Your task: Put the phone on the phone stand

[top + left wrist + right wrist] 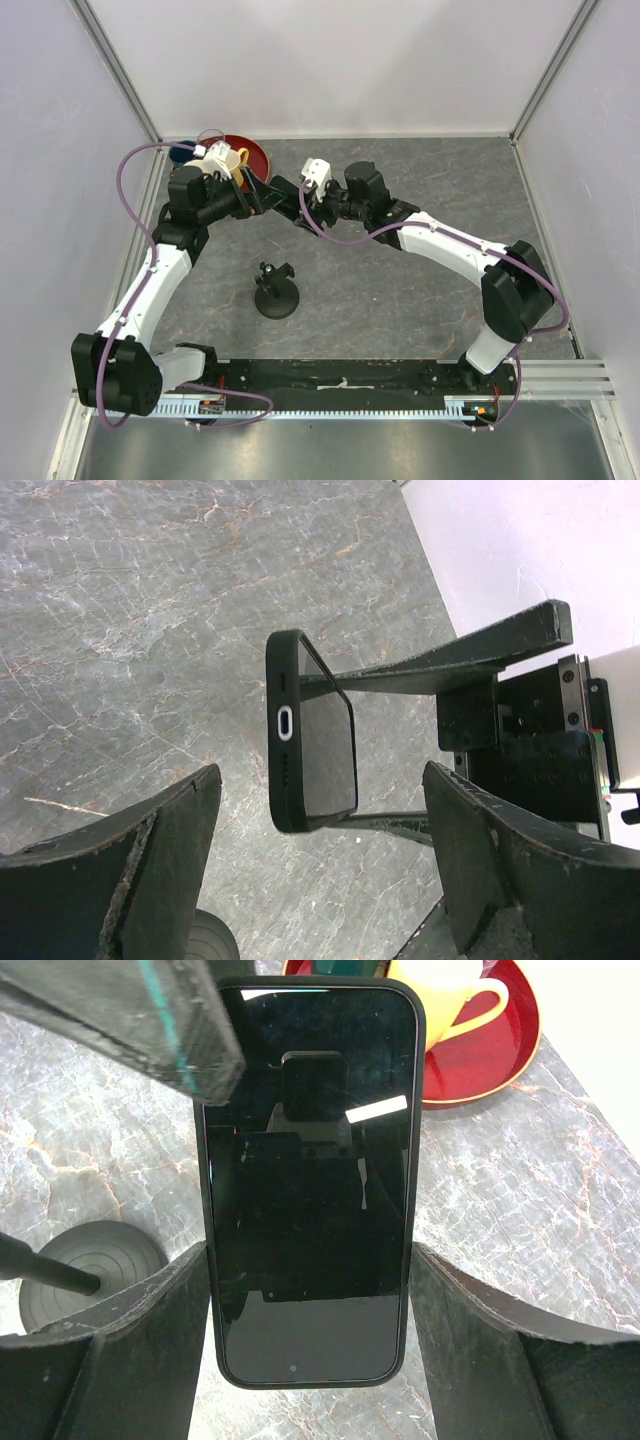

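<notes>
The right gripper (308,1260) clamps the phone (310,1140) across its width, length pointing straight ahead; the left gripper (320,775) gapes around it, untouching. The stand (90,1260) sits below-left of the right gripper.

Glossy glass-faced phone (305,1190), matt black sides, veined stone-look table (120,600), glossy red plate (515,1045)

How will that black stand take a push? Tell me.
The small black disc-based phone stand probably resists tipping: its round base is wide. A shove at the clamp atop its thin post might still rock or slide it.
</notes>
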`<control>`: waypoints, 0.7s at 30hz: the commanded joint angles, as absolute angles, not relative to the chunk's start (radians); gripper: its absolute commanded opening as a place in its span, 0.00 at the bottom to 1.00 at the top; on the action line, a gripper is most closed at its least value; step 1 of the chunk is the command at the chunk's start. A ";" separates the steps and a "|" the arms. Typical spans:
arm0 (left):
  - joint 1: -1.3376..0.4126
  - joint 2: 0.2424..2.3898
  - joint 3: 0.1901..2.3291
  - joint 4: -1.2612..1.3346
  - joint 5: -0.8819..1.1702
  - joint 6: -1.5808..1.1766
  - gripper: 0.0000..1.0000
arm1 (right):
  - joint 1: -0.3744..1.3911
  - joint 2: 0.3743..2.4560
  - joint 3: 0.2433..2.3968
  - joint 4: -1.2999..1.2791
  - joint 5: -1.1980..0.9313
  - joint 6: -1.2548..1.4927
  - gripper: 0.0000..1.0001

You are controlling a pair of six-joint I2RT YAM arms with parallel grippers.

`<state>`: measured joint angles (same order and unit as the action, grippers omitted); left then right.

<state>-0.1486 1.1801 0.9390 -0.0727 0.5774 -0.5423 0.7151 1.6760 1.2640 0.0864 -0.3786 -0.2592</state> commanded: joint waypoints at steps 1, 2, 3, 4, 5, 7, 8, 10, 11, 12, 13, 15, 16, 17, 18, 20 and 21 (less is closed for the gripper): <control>-0.141 1.177 0.940 -0.034 0.606 -0.578 0.86 | 0.727 1.600 1.324 0.135 -0.425 -0.307 0.00; -0.143 1.178 0.940 -0.032 0.609 -0.578 0.85 | 0.729 1.598 1.325 0.132 -0.426 -0.310 0.00; -0.143 1.181 0.940 -0.031 0.611 -0.581 0.84 | 0.732 1.597 1.325 0.129 -0.426 -0.314 0.00; -0.143 1.183 0.939 -0.029 0.617 -0.581 0.81 | 0.733 1.595 1.325 0.126 -0.426 -0.316 0.00; -0.143 1.184 0.939 -0.031 0.621 -0.584 0.78 | 0.736 1.592 1.327 0.124 -0.426 -0.319 0.00; -0.143 1.190 0.939 -0.018 0.636 -0.586 0.68 | 0.742 1.592 1.328 0.120 -0.425 -0.328 0.00; -0.143 1.189 0.937 -0.017 0.643 -0.587 0.63 | 0.744 1.592 1.328 0.117 -0.422 -0.331 0.00; -0.143 1.193 0.939 -0.011 0.653 -0.589 0.49 | 0.750 1.594 1.328 0.112 -0.419 -0.342 0.00; -0.143 1.193 0.940 -0.009 0.655 -0.588 0.44 | 0.750 1.597 1.331 0.109 -0.419 -0.345 0.00; -0.141 1.195 0.940 -0.011 0.657 -0.588 0.40 | 0.753 1.600 1.331 0.107 -0.423 -0.350 0.00; -0.141 1.198 0.942 -0.011 0.657 -0.586 0.26 | 0.755 1.601 1.331 0.109 -0.423 -0.354 0.00; -0.140 1.198 0.945 -0.011 0.658 -0.584 0.11 | 0.759 1.612 1.335 0.115 -0.413 -0.351 0.00; -0.141 1.198 0.946 -0.009 0.660 -0.586 0.02 | 0.759 1.617 1.338 0.121 -0.407 -0.336 0.13; -0.141 1.197 0.948 -0.009 0.658 -0.586 0.02 | 0.758 1.629 1.344 0.124 -0.399 -0.327 0.28; -0.140 1.193 0.948 -0.005 0.657 -0.584 0.02 | 0.756 1.638 1.350 0.129 -0.384 -0.316 0.42; -0.141 1.165 0.934 0.032 0.643 -0.591 0.02 | 0.758 1.664 1.376 0.133 -0.376 -0.270 0.70; -0.141 1.146 0.925 0.046 0.629 -0.592 0.02 | 0.755 1.675 1.390 0.135 -0.371 -0.244 0.80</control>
<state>-0.1402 1.1965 0.9379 -0.0467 0.6189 -0.5922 0.7498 1.6569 1.2804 0.0299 -0.3645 -0.3237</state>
